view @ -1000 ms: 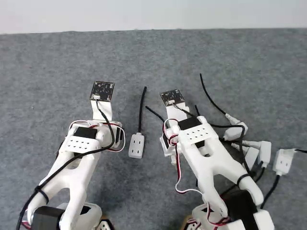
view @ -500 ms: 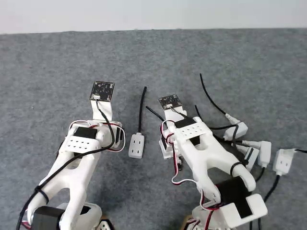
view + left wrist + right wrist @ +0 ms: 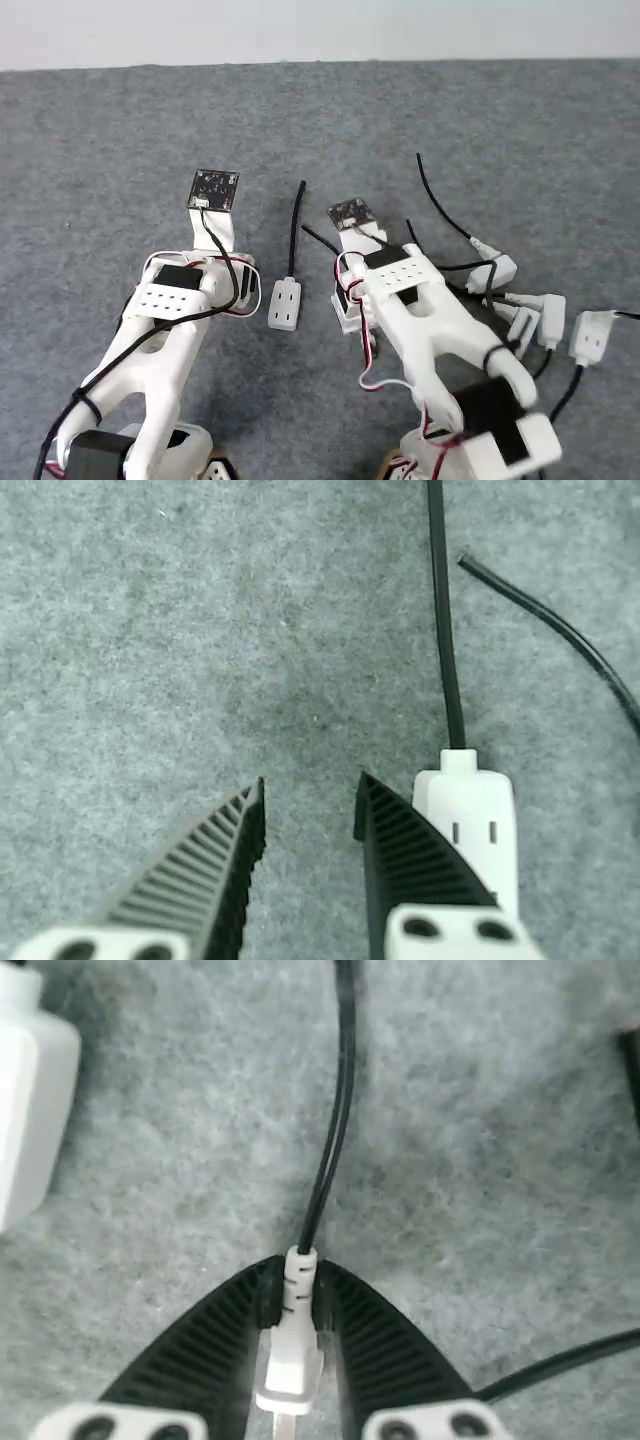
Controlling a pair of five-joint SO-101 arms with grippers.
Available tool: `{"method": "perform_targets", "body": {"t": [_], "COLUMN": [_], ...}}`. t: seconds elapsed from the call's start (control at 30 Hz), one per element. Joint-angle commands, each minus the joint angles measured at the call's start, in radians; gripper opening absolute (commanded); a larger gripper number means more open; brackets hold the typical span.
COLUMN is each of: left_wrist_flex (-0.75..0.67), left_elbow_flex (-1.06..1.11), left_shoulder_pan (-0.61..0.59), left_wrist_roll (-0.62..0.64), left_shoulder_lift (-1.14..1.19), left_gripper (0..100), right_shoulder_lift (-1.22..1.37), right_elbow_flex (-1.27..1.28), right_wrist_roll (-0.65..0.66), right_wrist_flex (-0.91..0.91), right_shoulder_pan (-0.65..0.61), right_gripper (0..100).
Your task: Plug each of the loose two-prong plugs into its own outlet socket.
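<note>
Within right pincer [image 3: 297,1272], slim white plug [image 3: 290,1350] on black cord [image 3: 335,1130], pinched; left pincer [image 3: 310,780] spread beside white socket [image 3: 470,815]

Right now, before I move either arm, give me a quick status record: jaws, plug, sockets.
left jaws: open, empty, over carpet beside the middle socket
right jaws: shut on a white plug, its black cord leading away
middle socket: flat on the carpet between the arms, visible slots empty
second socket: far right of the carpet, next to a cluster of white plugs
mated so far: some plugs in the cluster at the right
</note>
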Motion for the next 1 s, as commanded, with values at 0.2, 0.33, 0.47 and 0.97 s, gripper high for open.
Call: {"method": "perform_targets", "body": {"t": [0.2, 0.33, 0.47, 0.97], "left_wrist_flex": [-0.017, -0.017, -0.017, -0.017], "left_elbow_flex": [-0.007, -0.007, -0.007, -0.007], "left_shoulder_pan": [0.006, 0.006, 0.006, 0.006], "left_wrist_roll": [-0.012, -0.012, -0.012, -0.012], "left_shoulder_lift": [-0.035, -0.034, -0.034, -0.04], "left_gripper": [14, 14, 14, 14], "right_shoulder_lift": [-0.163, -0.058, 0.015, -0.142], "right_elbow_flex": [0.037, -0.003, -0.103, 0.011], "right_wrist_roll": [-0.006, 0.043, 0.054, -0.012], "right_wrist_flex": [-0.027, -0.016, 0.028, 0.036], "right_shoulder_pan": [0.119, 0.171, 0.189, 0.077], "right_gripper": [10.7, 24.4, 19.1, 0.9]}}
